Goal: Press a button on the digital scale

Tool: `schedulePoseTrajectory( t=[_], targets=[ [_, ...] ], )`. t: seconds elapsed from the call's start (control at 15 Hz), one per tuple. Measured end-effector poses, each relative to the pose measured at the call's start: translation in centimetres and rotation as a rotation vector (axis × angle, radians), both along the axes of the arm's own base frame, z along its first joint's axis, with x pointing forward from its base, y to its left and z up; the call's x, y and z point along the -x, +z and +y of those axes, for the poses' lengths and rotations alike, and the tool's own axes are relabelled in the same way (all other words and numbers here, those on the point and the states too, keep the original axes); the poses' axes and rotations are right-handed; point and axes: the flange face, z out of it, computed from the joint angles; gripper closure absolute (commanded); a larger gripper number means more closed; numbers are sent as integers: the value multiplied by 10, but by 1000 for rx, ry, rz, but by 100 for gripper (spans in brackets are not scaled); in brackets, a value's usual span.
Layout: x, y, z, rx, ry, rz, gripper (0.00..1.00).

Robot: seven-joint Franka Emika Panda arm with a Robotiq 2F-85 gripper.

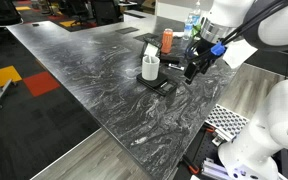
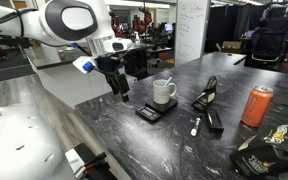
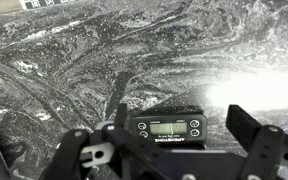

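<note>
The digital scale [image 1: 157, 85] is a thin black slab on the dark marble table, with a white cup [image 1: 150, 68] standing on it. It shows in both exterior views [image 2: 148, 113], the cup [image 2: 163, 92] on its far part. In the wrist view its front panel [image 3: 167, 128] shows a lit display with round buttons on either side. My gripper [image 3: 180, 125] hovers just above and in front of that panel, its fingers apart and empty. It hangs beside the scale in both exterior views [image 1: 191, 71] [image 2: 121, 89].
An orange can [image 2: 256, 105], a black tool [image 2: 206, 100], a white marker [image 2: 195, 126] and a dark bag [image 2: 264, 155] lie past the scale. A white perforated pad [image 1: 224, 120] sits near the robot base. The table edge [image 1: 94, 140] is close by.
</note>
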Motion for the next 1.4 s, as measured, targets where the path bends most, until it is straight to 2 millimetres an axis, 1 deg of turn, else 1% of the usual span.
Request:
schedulePoseTrajectory(
  t=[0.2,0.87,1.0,1.2,1.4],
  targets=[
    [2,-7,-1,0,-2,16,0],
    [2,-8,-1,0,-2,16,0],
    [1,-5,0,0,-2,11,0],
    [-8,-2,2,-14,-25,5,0],
    [-26,-10,5,-46,-50,8,0]
  ],
)
